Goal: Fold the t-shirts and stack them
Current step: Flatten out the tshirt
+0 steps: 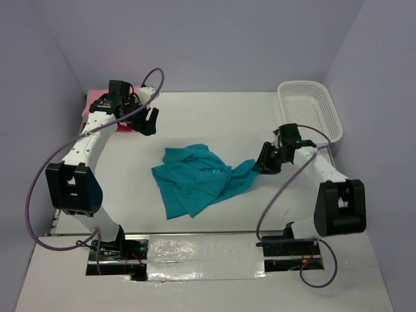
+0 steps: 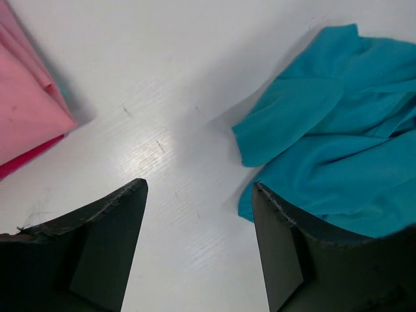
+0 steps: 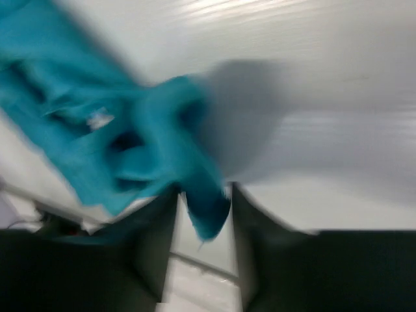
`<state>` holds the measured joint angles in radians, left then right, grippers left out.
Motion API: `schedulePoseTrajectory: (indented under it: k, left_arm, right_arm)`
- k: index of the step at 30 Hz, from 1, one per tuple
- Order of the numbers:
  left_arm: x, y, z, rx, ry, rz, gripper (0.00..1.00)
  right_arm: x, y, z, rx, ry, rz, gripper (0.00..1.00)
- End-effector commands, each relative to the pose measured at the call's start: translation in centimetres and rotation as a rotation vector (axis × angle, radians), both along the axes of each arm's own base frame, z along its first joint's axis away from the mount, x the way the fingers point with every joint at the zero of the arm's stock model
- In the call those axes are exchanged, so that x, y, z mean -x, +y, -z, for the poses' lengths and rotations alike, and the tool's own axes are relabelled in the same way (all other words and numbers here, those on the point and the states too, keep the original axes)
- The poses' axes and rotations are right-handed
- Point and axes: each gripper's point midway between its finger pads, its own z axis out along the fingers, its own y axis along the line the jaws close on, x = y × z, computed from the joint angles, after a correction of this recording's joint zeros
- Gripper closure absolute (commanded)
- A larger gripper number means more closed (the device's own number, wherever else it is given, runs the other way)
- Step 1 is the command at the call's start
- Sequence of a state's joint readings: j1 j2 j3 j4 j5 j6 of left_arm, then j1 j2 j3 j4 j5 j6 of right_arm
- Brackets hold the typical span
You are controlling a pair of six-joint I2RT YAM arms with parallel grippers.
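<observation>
Teal shirt (image 1: 195, 179) lies crumpled on the surface (image 1: 214, 117), one corner between the half-parted right gripper (image 3: 205, 192), hold unclear. Left gripper (image 2: 198, 185) gapes wide beside pink shirt (image 2: 26, 110); basket (image 1: 311, 107) far right.

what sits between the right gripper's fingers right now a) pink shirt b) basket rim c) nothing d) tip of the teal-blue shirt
d: the right wrist view shows a tip of the teal-blue shirt lying between the fingers of the right gripper.
</observation>
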<state>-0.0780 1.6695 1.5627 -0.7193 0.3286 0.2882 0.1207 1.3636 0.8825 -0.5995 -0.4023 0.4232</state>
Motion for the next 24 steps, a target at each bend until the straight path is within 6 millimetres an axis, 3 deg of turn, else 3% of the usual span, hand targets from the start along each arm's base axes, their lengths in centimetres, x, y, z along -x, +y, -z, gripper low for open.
schedulePoseTrajectory:
  k: [1, 2, 3, 4, 5, 6, 8, 9, 10, 11, 12, 14, 15, 16, 18, 19, 20, 21, 24]
  left_arm:
    - [1.0, 1.3, -2.2, -0.076, -0.086, -0.024, 0.23]
    - [2.1, 1.9, -0.5, -0.106, -0.037, -0.038, 0.24]
    - [2.8, 2.4, 0.2, -0.119, -0.011, -0.049, 0.25]
    - [3.7, 2.8, 0.0, -0.124, -0.019, -0.06, 0.25]
    - [4.3, 3.1, 0.2, -0.125, -0.02, -0.068, 0.25]
    - [5.4, 4.0, 1.2, -0.131, 0.008, -0.093, 0.24]
    - [6.9, 5.1, 0.9, -0.131, 0.008, -0.125, 0.24]
    - [7.4, 5.8, 0.9, -0.131, 0.02, -0.155, 0.24]
    - [8.4, 6.4, 1.0, -0.132, 0.056, -0.175, 0.24]
    - [8.8, 7.4, 0.8, -0.107, 0.085, -0.246, 0.24]
    - [9.2, 7.5, 0.6, -0.057, 0.112, -0.271, 0.25]
    - [10.1, 7.6, 0.1, 0.072, 0.192, -0.319, 0.25]
    - [10.3, 9.1, -0.1, 0.165, 0.225, -0.416, 0.26]
    - [10.3, 8.6, -0.4, 0.268, 0.259, -0.42, 0.26]
    - [11.0, 9.8, -0.3, 0.339, 0.282, -0.473, 0.29]
    - [11.3, 10.3, -0.4, 0.31, 0.266, -0.493, 0.29]
    - [11.8, 10.4, 0.1, 0.288, 0.269, -0.487, 0.28]
    - [12.3, 10.4, -0.1, 0.274, 0.256, -0.477, 0.28]
    - [13.5, 10.0, 1.0, 0.271, 0.276, -0.473, 0.28]
  right_arm:
    - [-2.6, -7.7, 1.7, 0.156, 0.034, 0.202, 0.48]
    - [-2.9, -8.8, 1.4, 0.208, 0.043, 0.219, 0.3]
    - [-3.1, -9.2, 0.6, 0.266, 0.025, 0.21, 0.25]
    - [-3.3, -10.1, -0.9, 0.359, 0.001, 0.234, 0.1]
    - [-3.1, -9.0, -2.1, 0.386, -0.036, 0.214, 0.01]
    - [-2.3, -6.2, -4.2, 0.392, -0.107, 0.17, 0.0]
    - [-0.8, -2.8, -5.6, 0.402, -0.177, 0.12, 0.0]
    - [1.7, 1.8, -5.8, 0.359, -0.213, 0.017, 0.0]
    - [2.5, 4.5, -5.9, 0.332, -0.257, -0.05, 0.0]
    - [3.6, 7.0, -5.2, 0.317, -0.277, -0.137, 0.0]
    - [6.2, 10.7, -4.3, 0.301, -0.297, -0.292, 0.0]
    - [7.8, 14.5, -3.1, 0.289, -0.306, -0.429, 0.0]
    - [8.5, 15.8, -0.6, 0.347, -0.258, -0.497, 0.01]
    - [9.9, 18.3, -1.0, 0.36, -0.287, -0.599, 0.06]
    - [10.3, 21.2, 0.7, 0.427, -0.28, -0.679, 0.15]
    - [11.2, 22.4, 1.5, 0.424, -0.274, -0.726, 0.31]
    - [12.0, 23.2, 3.3, 0.415, -0.217, -0.766, 0.37]
    - [12.0, 24.4, 3.6, 0.385, -0.218, -0.77, 0.4]
    - [12.2, 25.4, 5.0, 0.371, -0.204, -0.783, 0.41]
